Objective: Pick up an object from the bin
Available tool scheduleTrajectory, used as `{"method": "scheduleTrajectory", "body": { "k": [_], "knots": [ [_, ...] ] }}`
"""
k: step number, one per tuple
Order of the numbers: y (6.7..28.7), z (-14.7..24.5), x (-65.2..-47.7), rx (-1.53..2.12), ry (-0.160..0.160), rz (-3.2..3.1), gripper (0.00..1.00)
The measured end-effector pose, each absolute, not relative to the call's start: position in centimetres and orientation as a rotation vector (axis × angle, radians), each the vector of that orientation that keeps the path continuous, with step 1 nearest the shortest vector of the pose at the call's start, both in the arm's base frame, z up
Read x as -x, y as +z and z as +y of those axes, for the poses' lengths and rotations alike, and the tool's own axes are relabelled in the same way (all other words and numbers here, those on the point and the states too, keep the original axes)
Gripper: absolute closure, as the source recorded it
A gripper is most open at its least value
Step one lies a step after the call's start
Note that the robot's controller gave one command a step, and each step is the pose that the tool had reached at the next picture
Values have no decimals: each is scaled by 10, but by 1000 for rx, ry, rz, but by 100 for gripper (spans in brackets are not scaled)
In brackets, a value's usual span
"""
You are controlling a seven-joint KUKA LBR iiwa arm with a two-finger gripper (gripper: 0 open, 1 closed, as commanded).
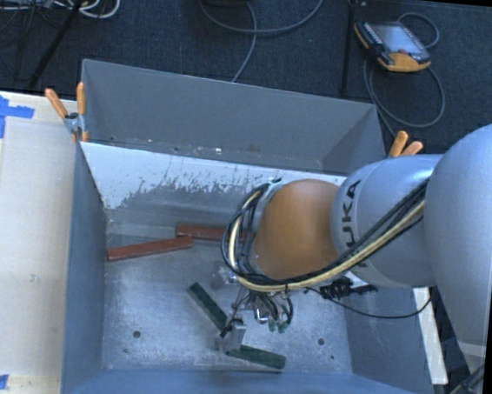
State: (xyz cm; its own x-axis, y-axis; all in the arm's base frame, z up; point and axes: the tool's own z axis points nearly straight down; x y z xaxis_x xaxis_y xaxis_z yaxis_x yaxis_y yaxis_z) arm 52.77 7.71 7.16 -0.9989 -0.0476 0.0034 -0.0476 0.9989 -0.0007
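Glare on bin (187,172) back slope; floor evenly lit; surroundings dim.

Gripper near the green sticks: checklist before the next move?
1. Gripper is low over the bin floor, near the front: ok.
2. Target is settled: cannot tell. The gripper sits between the left green stick and the front green stick.
3. Contact with either stick: cannot tell.
4. Anything held: cannot tell.
5. Brown sticks are out of the way, at back left: ok.
6. Gripper is apart from the front wall: ok.
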Motion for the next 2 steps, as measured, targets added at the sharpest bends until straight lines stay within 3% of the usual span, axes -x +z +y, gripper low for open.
{"method": "scheduleTrajectory", "body": {
  "k": [1, 2],
  "knots": [
    [71, 77, -528, -68, 0, -3138, 100],
    [213, 90, -528, -82, -2, -3149, 100]
  ]
}}
